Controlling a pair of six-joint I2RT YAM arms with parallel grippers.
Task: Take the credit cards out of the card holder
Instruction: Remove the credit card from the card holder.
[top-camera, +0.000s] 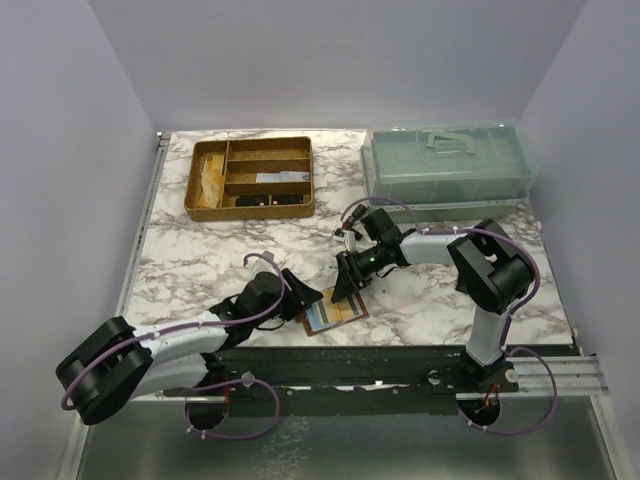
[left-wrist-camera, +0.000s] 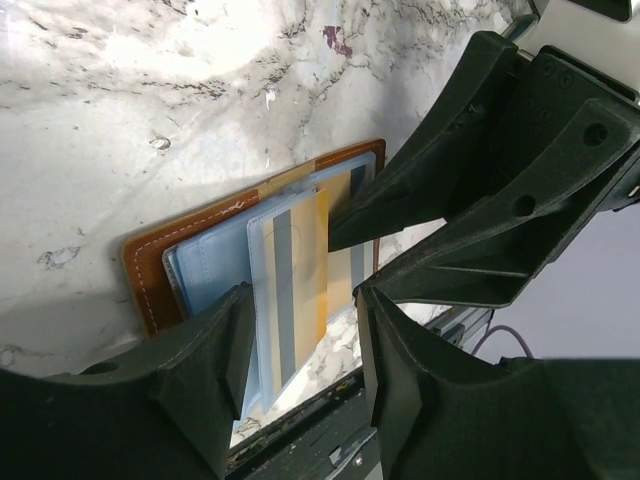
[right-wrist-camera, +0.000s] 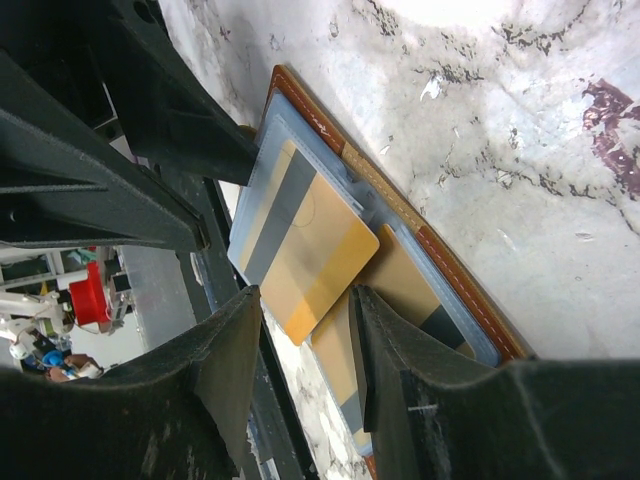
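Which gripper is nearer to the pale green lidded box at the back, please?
Right. The right gripper sits in front of the box, offset to its left; the left gripper is farther left and farther from it, at the card holder.

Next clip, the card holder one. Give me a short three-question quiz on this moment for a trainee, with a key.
1. True or false: the card holder lies folded shut.
2. The orange card with the grey stripe is: A) standing on edge; B) lying flat on the open holder; C) held up in the air.
3. How do the jaws of the left pincer and the right pincer stand?
Key: 1 false; 2 B; 3 both open, above the card.
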